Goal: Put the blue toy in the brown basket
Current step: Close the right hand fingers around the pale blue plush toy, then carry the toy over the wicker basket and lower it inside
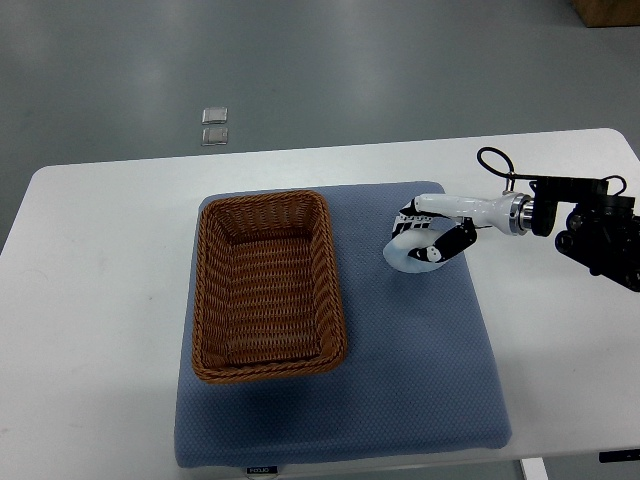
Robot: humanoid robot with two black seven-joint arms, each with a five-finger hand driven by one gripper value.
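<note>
The brown wicker basket stands empty on the left part of a blue mat. My right hand, white with black joints, reaches in from the right edge over the mat, just right of the basket. Its fingers are curled around a pale blue rounded toy, which shows below and left of the palm. I cannot tell whether the toy touches the mat. The hand hides part of the toy. The left arm is out of view.
The mat lies on a white table. Two small clear squares lie on the grey floor beyond the table. A cardboard box corner shows at the top right.
</note>
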